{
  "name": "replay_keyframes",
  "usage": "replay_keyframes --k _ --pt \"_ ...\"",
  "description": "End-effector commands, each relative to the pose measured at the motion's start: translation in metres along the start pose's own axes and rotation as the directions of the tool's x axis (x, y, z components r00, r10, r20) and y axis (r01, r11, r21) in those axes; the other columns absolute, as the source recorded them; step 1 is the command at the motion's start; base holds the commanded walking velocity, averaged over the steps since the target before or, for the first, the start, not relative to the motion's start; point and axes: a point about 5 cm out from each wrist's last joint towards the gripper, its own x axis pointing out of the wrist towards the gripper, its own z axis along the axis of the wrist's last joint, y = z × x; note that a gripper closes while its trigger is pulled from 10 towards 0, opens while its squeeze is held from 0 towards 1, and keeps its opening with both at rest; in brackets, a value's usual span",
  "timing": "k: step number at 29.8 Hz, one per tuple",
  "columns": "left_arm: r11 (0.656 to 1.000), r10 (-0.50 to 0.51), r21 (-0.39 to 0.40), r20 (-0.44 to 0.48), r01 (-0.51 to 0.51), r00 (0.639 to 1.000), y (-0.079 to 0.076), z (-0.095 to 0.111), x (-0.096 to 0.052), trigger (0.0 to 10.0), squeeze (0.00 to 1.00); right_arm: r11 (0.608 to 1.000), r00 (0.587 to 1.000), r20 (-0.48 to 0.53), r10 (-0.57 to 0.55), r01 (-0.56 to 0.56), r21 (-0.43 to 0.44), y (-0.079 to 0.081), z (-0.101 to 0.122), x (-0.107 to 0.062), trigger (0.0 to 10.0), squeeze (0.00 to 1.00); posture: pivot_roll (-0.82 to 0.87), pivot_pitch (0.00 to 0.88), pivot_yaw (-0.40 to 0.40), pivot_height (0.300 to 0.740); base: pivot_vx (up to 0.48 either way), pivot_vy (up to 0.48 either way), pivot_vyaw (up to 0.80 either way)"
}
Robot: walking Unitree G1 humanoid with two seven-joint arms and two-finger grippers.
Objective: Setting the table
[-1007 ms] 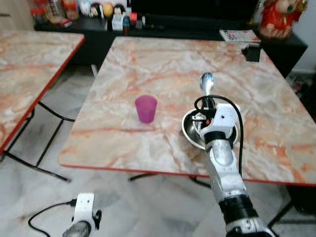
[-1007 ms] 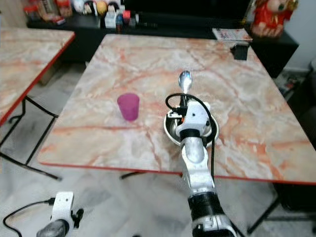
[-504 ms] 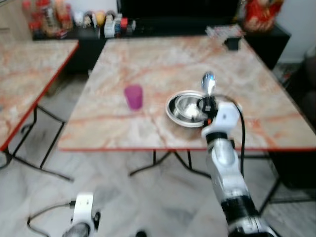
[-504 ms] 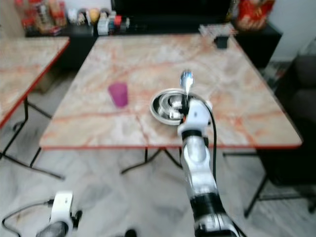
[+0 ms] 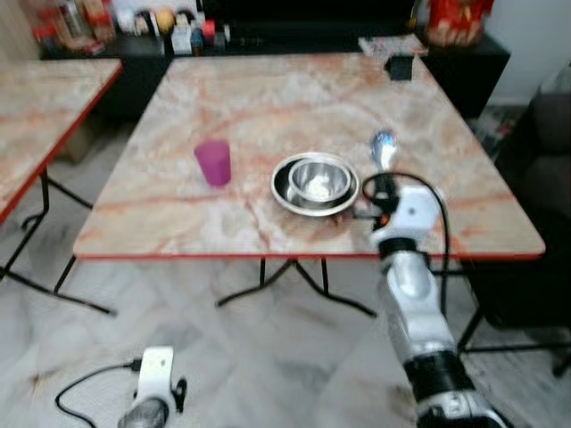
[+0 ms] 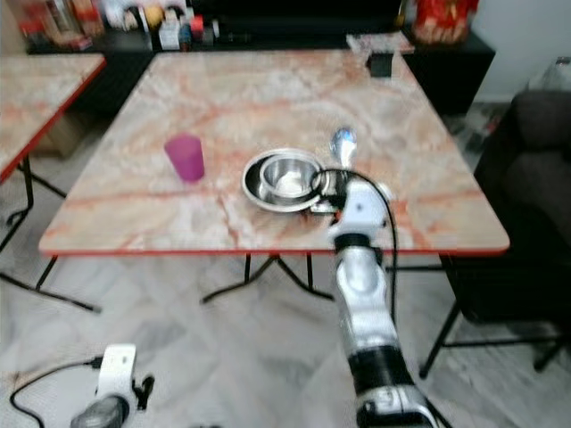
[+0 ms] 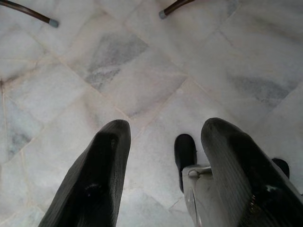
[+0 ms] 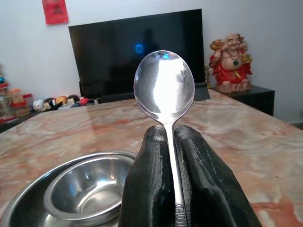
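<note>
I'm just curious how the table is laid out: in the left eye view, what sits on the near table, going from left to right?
Purple cup → steel bowl in its steel plate → spoon, held up in the right gripper.

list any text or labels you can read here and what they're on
None can be read whole.
Spoon handle, between the right gripper's fingers: stamped letters, cut off, unreadable.
Red paper on the wall: blurred.
Magazine and small items on the far cabinet: too small.
</note>
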Motion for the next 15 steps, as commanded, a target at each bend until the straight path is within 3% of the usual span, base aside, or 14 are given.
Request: replay_keyframes --k 1,11,15 --pt "1.0 0.011 -0.001 -0.008 -0.011 1.0 0.0047 -0.0031 -0.0011 10.0 0.0 1.0 1.0 0.001 0.02 -0.02 0.002 0.007 0.001 0.0007 10.0 0.0 0.0 0.119 0.0 0.74 0.266 0.0 0.0" --pt "1.0 0.014 -0.005 -0.004 -0.014 1.0 0.0044 -0.0025 -0.001 10.0 0.0 1.0 1.0 -0.013 0.022 -0.022 0.002 0.0057 0.0005 0.0023 10.0 0.0 0.0 0.121 -0.004 0.74 0.373 0.0 0.0" --pt "1.0 0.014 -0.008 -0.002 -0.014 1.0 0.0034 -0.0017 -0.0007 10.0 0.0 1.0 1.0 0.003 0.017 -0.017 0.01 0.0046 0.0021 0.0029 10.0 0.0 0.0 0.119 -0.006 0.74 0.406 0.0 -0.6"
